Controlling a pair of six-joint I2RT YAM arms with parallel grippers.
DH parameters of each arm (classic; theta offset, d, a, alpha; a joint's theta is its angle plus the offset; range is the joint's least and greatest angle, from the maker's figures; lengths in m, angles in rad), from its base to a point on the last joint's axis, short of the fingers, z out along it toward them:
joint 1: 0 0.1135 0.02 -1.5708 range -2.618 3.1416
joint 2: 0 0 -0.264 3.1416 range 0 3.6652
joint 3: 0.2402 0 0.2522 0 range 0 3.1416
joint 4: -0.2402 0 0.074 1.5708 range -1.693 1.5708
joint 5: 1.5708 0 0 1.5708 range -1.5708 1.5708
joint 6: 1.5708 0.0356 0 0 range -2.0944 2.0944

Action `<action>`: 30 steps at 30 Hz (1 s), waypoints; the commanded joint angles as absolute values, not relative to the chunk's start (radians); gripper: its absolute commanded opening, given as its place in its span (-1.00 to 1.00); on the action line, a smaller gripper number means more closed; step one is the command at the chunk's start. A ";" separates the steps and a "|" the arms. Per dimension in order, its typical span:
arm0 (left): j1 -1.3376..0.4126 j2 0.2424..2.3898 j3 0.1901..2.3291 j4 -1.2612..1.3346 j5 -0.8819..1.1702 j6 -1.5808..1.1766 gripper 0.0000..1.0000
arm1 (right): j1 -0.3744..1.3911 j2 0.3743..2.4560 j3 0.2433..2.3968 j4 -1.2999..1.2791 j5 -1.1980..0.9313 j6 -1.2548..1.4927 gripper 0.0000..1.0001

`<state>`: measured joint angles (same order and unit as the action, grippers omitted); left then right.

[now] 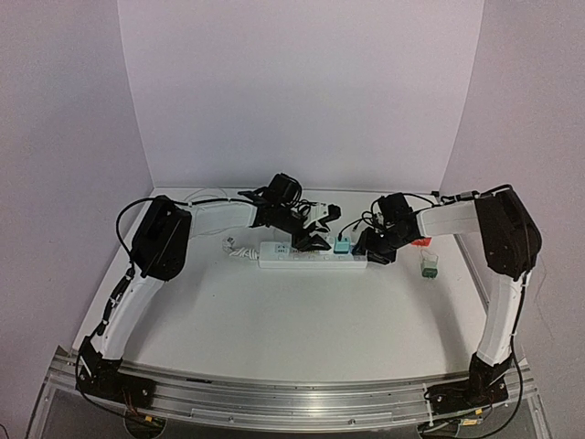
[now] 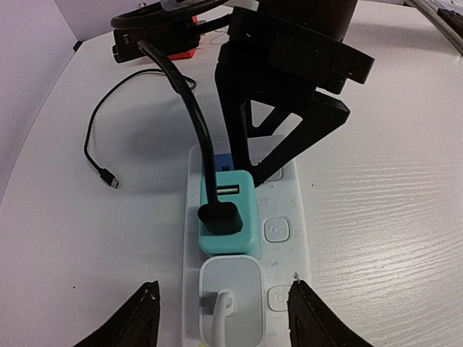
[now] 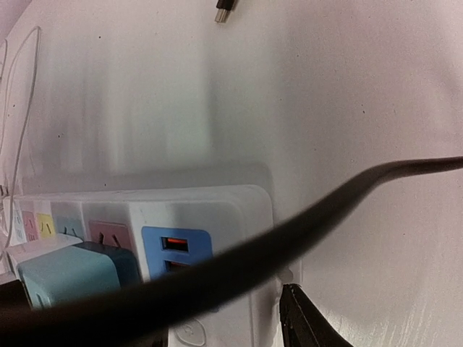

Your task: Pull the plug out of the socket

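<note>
The socket point(image 1: 311, 258) is a long white power strip lying mid-table. A teal plug point(image 2: 228, 213) with a black cable sits in it, and a white plug point(image 2: 230, 296) with a white cord sits beside it. My left gripper point(image 2: 224, 318) is open, with its fingers on either side of the strip at the white plug. My right gripper point(image 1: 375, 251) is at the strip's right end by the blue USB panel point(image 3: 177, 253). One of its fingers point(image 3: 311, 322) is against the strip's end and the other is hidden behind the black cable.
The black cable point(image 2: 173, 79) loops off to a loose connector point(image 2: 110, 178) on the table. A red object point(image 1: 419, 242) and a small clear green item point(image 1: 428, 267) lie right of the strip. The strip's white cord point(image 1: 236, 247) trails left. Walls enclose the table's back and sides.
</note>
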<state>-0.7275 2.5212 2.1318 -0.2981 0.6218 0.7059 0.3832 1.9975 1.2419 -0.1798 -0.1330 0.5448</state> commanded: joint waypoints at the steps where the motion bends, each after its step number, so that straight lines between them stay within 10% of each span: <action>1: -0.735 2.540 2.120 -0.255 0.611 0.687 0.02 | 0.391 2.027 1.259 -0.166 -0.145 0.575 -0.02; 14: -0.738 2.545 2.094 -0.280 0.573 0.729 -0.15 | 0.392 2.026 1.256 -0.162 -0.165 0.592 -0.04; 30: -0.745 2.508 2.028 -0.156 0.645 0.675 -0.94 | 0.392 2.051 1.263 -0.157 -0.182 0.602 -0.06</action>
<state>-0.7287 2.5257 2.0615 -0.2359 0.6264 0.7004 0.3820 2.0088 1.2424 -0.1562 -0.1501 0.5875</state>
